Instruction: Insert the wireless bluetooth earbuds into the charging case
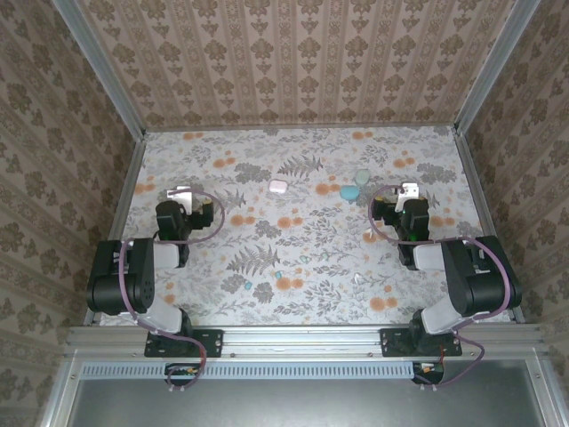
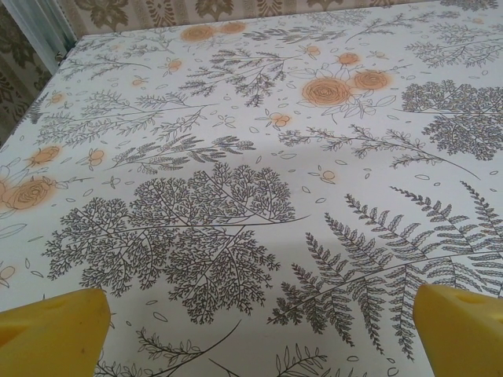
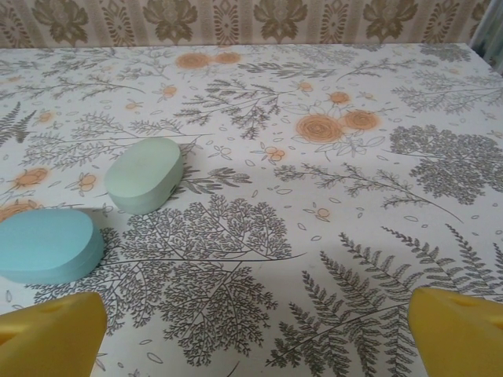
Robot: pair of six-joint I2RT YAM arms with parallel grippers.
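Both arms idle, no bud picked up yet.
Left gripper (image 2: pixel 255 326) and right gripper (image 3: pixel 255 330) are spread wide and empty. Tiny teal earbuds (image 1: pixel 252 286) lie mid-surface (image 2: pixel 236 118). The teal case (image 3: pixel 47 245) and pale green case (image 3: pixel 145 174) look closed, so I'd open one first, then pinch a bud gently.

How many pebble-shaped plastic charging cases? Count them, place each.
3: rounded white plastic case, mid-table; teal case and pale green case close together right of it. Arms might hide others.
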